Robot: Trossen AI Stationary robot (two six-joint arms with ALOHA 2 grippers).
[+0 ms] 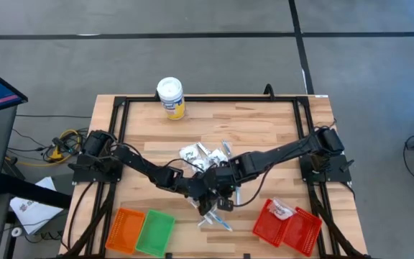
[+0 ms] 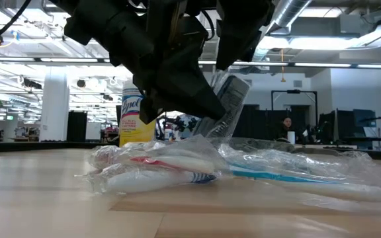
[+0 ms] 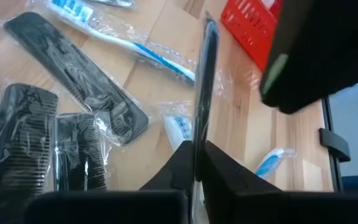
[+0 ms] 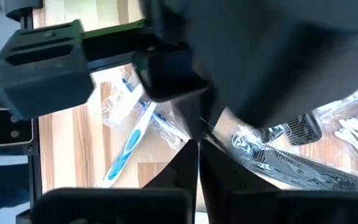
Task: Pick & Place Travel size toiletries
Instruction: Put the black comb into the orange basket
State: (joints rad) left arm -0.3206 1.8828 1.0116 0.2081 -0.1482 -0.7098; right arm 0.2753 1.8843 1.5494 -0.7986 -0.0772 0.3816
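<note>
Where the two dark arms meet over the middle of the wooden bench point(image 1: 264, 126), the left tool point(image 3: 196, 163) is pinched shut on a thin dark comb in clear wrap point(image 3: 204, 87), held edge-on between its fingers. The right tool point(image 4: 199, 155) sits right against it with its fingers closed together; whether it grips the same wrap cannot be told, since the left arm's body blocks most of that view.

Beneath the tools lies the loose heap of travel size toiletries point(image 1: 205, 157): flat black combs in crinkly clear wrappers point(image 3: 73, 74), a white toothbrush with blue bristles in plastic point(image 3: 129, 40), and white sachets. From table height, a wrapped toothbrush point(image 2: 296, 175) stretches along the bench under the arms.

Beside the heap, toward the bench's front edge, stand a red mesh basket point(image 1: 287, 226) with a packet in it, an orange mesh basket point(image 1: 124, 229) and a green mesh basket point(image 1: 155, 232). Beyond the heap, near the far edge, stands a yellow canister with a white lid point(image 1: 171, 97).

Past the bench spreads an open workshop with bright ceiling lights, and a person point(image 2: 287, 127) is seated at a desk far back.
</note>
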